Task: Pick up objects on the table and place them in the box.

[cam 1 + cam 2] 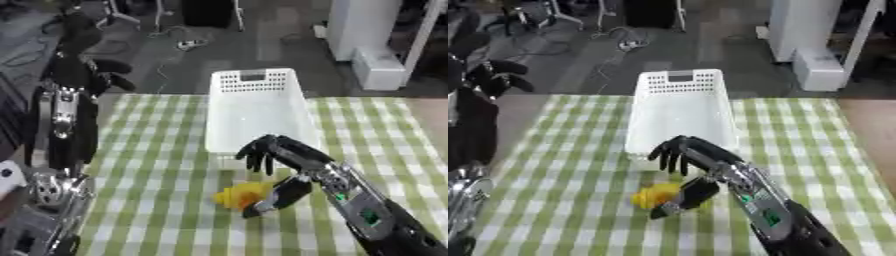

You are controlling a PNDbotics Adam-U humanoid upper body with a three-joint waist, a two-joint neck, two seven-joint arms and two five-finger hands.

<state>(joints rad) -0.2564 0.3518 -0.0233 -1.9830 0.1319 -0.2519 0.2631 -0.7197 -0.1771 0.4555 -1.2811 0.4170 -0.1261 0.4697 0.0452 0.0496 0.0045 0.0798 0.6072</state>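
Note:
A small yellow object (240,194) lies on the green-and-white checked table (157,165), just in front of the white perforated box (255,107). My right hand (278,154) hovers over it from the right, fingers spread and pointing down near the box's front wall, thumb (276,196) reaching down beside the yellow object. Nothing is held. The left hand (98,71) is raised at the far left edge of the table, fingers spread, holding nothing.
The box stands at the table's middle, long side running away from me. The left arm (61,125) stands upright along the left edge. Beyond the table are a grey floor with cables and a white cabinet (372,35).

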